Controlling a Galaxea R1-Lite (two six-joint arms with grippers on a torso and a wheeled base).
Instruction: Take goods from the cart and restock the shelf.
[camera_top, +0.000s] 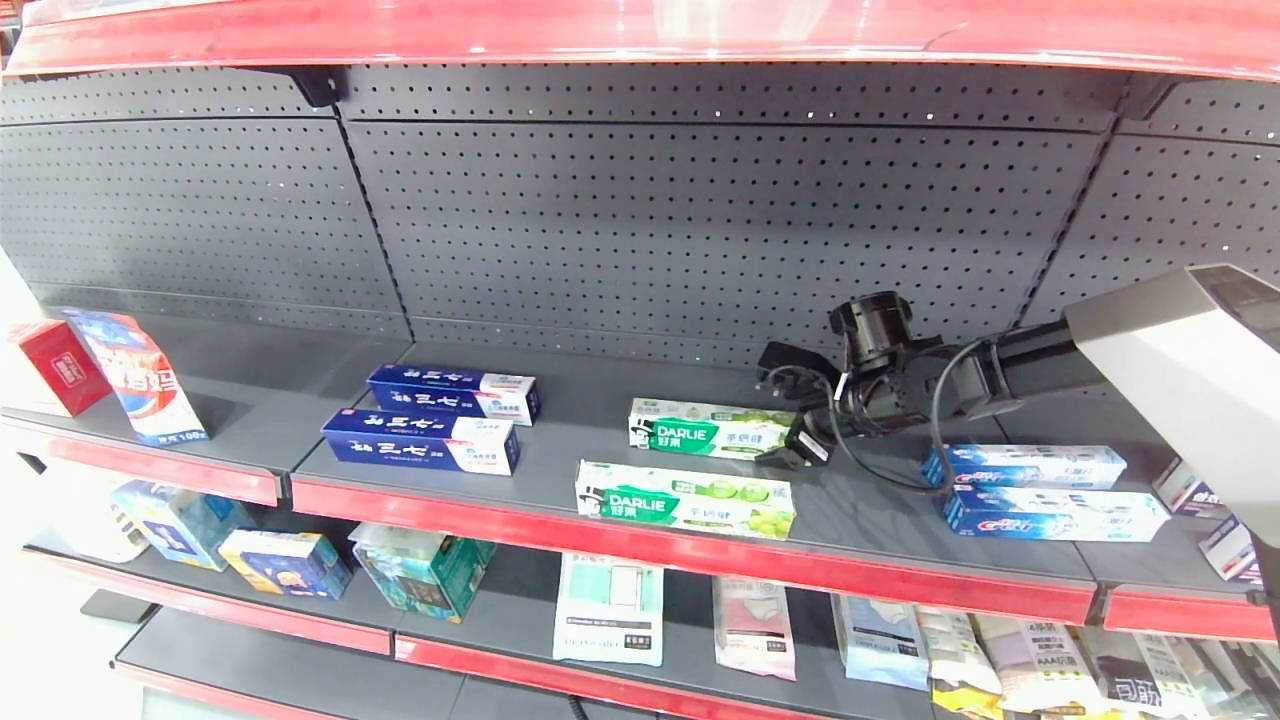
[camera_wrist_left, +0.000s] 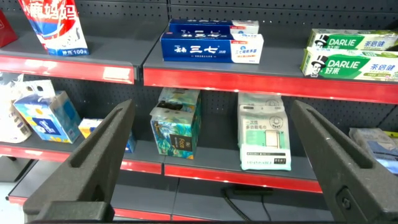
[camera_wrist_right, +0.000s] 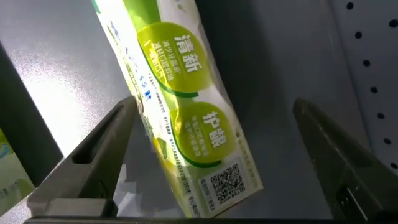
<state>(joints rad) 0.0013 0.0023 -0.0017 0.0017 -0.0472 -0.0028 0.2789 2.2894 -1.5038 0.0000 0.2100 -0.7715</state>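
Two green toothpaste boxes lie on the middle shelf (camera_top: 585, 425), one at the back (camera_top: 710, 428) and one at the front edge (camera_top: 685, 498). My right gripper (camera_top: 782, 405) hovers open at the right end of the back box, a finger on either side of it. In the right wrist view that box (camera_wrist_right: 193, 118) lies between the spread fingers (camera_wrist_right: 93, 162) without touching them. My left gripper (camera_wrist_left: 212, 107) is open and holds nothing, facing the shelves from a distance, with the green boxes (camera_wrist_left: 351, 53) up at the right.
Two dark blue toothpaste boxes (camera_top: 435, 418) lie left of the green ones, and two light blue ones (camera_top: 1040, 490) lie to the right. A red-and-blue bag (camera_top: 140, 375) stands at the far left. Lower shelves hold tissue packs (camera_wrist_left: 175, 127) and a white pack (camera_wrist_left: 264, 130).
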